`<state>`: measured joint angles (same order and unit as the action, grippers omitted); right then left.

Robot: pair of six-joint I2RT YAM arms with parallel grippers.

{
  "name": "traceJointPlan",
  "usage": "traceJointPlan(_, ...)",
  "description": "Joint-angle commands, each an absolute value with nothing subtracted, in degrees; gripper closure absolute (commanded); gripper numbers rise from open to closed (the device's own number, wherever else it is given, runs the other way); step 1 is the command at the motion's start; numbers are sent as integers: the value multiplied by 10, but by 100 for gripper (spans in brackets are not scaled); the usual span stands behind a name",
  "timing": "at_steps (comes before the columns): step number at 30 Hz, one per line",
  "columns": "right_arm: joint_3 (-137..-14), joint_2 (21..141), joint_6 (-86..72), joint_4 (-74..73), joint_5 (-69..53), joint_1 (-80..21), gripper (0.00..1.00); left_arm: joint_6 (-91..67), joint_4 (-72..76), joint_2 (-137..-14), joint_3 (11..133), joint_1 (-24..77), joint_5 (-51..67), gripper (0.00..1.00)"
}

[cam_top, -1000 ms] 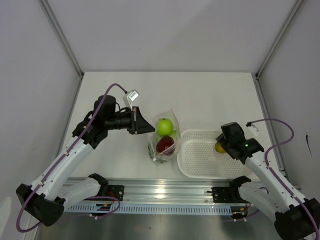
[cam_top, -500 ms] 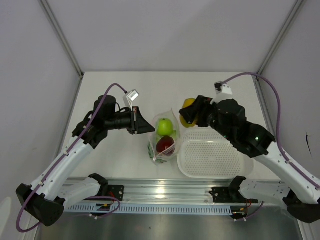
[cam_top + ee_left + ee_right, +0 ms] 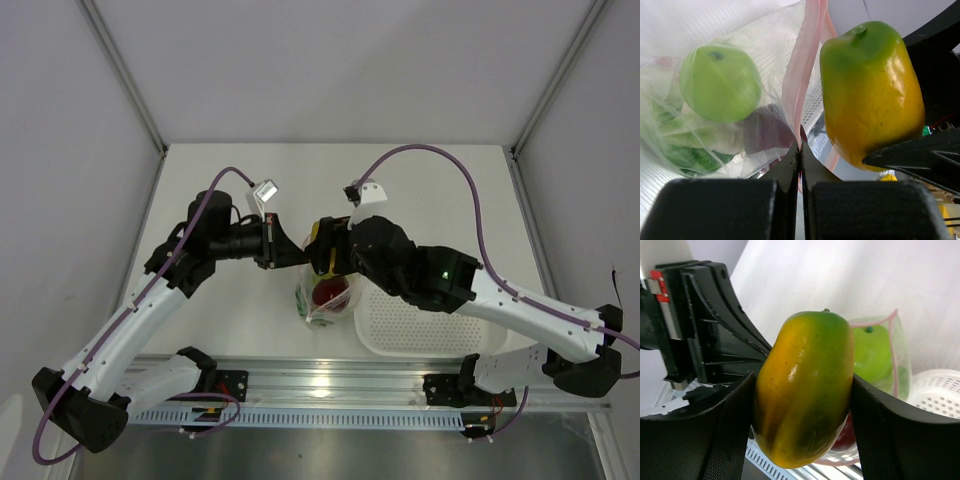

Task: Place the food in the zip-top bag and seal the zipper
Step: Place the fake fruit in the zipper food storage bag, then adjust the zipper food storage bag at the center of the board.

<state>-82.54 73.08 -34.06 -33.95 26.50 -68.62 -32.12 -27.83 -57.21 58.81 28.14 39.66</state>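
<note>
Seen from above, the right gripper (image 3: pixel 318 252) is now hanging over the bag (image 3: pixel 322 308). Half a second ago it was off the bag's far right corner, and a second ago over the basket (image 3: pixel 395 325). It is clamping the fruit (image 3: pixel 315 233), while the left gripper (image 3: pixel 298 258) is staying at the bag's left edge. The red apple (image 3: pixel 328 291) is lying inside the bag, the basket is sitting just beside the bag's right edge, and bare table (image 3: pixel 430 190) is stretching beyond the bag's far side. At the left wrist, the jaws are pressing together on the zipper (image 3: pixel 807 65), with the green apple (image 3: pixel 720 82) and lettuce (image 3: pixel 687 150) resting inside the bag and the fruit hanging just outside the strip. At the right wrist, the fruit is filling the span between both fingers (image 3: pixel 725 435), crowded by the left gripper, with the bag behind.
</note>
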Motion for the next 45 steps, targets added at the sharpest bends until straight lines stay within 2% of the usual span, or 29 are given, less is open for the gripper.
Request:
traceJointPlan(1, -842, 725, -364, -364, 342, -701, 93, -329, -272, -560, 590, 279, 404, 99)
traceJointPlan(4, -829, 727, -381, -379, 358, -701, 88, -331, -269, -559, 586, 279, 405, 99)
traceJointPlan(7, -823, 730, -388, -382, 364, -701, 71, -332, -267, -560, 586, 279, 405, 100)
traceJointPlan(11, -828, 743, -379, -384, 365, -701, 37, -334, -267, -561, 590, 279, 407, 99)
traceJointPlan(13, -831, 751, -377, -390, 363, -700, 29, -334, -267, -560, 591, 279, 406, 100)
traceJointPlan(14, -836, 754, -375, -392, 362, -696, 21, -334, -267, -560, 591, 279, 407, 99)
traceJointPlan(17, -838, 763, -372, -395, 351, -688, 18, -335, -268, -560, 591, 279, 406, 99)
traceJointPlan(18, -838, 763, -371, -396, 351, -688, 13, -335, -268, -559, 591, 279, 406, 99)
traceJointPlan(19, -838, 762, -370, -396, 350, -686, 3, -335, -269, -559, 591, 279, 406, 99)
traceJointPlan(20, -839, 763, -368, -395, 349, -685, 1, -335, -268, -559, 590, 279, 406, 99)
traceJointPlan(27, -873, 738, -354, -418, 362, -686, 3, -332, -270, -560, 592, 279, 405, 99)
traceJointPlan(29, -882, 727, -356, -429, 356, -686, 10, -332, -270, -562, 592, 279, 406, 99)
traceJointPlan(39, -832, 646, -386, -462, 314, -665, 28, -334, -263, -564, 589, 279, 410, 99)
traceJointPlan(42, -803, 644, -393, -447, 277, -645, 37, -335, -264, -564, 589, 279, 410, 99)
traceJointPlan(45, -787, 659, -397, -440, 252, -632, 58, -334, -265, -563, 590, 279, 410, 99)
